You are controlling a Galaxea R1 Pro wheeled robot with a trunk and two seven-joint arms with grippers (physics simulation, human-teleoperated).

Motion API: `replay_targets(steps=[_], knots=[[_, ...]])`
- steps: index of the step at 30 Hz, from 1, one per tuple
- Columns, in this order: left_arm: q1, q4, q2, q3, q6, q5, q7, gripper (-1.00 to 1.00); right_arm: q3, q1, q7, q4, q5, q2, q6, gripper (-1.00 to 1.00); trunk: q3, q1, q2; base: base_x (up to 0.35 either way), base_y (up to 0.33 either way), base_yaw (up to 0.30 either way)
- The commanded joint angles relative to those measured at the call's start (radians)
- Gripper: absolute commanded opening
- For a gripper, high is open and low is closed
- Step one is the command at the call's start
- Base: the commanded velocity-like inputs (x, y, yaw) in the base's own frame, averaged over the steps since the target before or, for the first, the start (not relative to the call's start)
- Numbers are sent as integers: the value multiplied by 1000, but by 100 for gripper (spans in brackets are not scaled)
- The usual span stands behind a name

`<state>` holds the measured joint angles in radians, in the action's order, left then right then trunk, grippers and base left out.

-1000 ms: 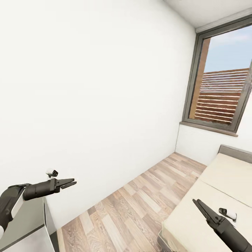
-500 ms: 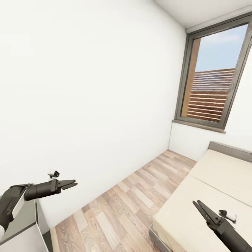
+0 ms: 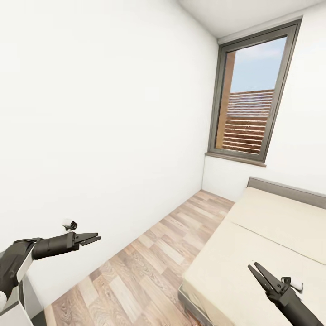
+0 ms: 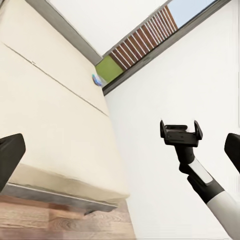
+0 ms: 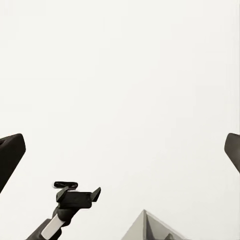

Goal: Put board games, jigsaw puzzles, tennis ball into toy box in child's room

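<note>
1. Cream mattress now takes up more of my head view than a second ago: the whole picture has slid, so my camera has turned toward the bed (image 3: pixel 271 235), and the grey desk corner beside my left arm has almost slipped out. I read that as heading for the two board games.
2. Nearest the bed's foot, my right gripper (image 3: pixel 259 274) hangs with fingers slightly spread, empty; my left gripper (image 3: pixel 90 238) hovers over the wood floor (image 3: pixel 149 267), parted, holding nothing.
3. Farther off, the window (image 3: pixel 248 118) stands beyond the bed.
4. My left wrist view adds a small blue-white thing (image 4: pixel 97 80) at the bed's far edge, too small to name.
</note>
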<state>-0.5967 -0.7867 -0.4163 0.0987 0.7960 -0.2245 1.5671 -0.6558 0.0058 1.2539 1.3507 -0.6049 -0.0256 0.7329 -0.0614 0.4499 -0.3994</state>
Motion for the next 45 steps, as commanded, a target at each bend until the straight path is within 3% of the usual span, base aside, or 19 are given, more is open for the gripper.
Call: replay_targets(steps=[1,15,45], knots=[[0,0,1,0,10,0,4,100,1,0,-1,-1,-6,0,8,100,0,0,-1,-134,-146,-276],[0,0,11,-1,9,0,4,100,-26,0,1,-4,-6,-1,12,100,0,0,-1,-168,-191,-279],[0,0,10,-2,9,2,4,100,-31,0,-5,-45,-3,1,8,100,0,0,-1,-7,-154,-280]])
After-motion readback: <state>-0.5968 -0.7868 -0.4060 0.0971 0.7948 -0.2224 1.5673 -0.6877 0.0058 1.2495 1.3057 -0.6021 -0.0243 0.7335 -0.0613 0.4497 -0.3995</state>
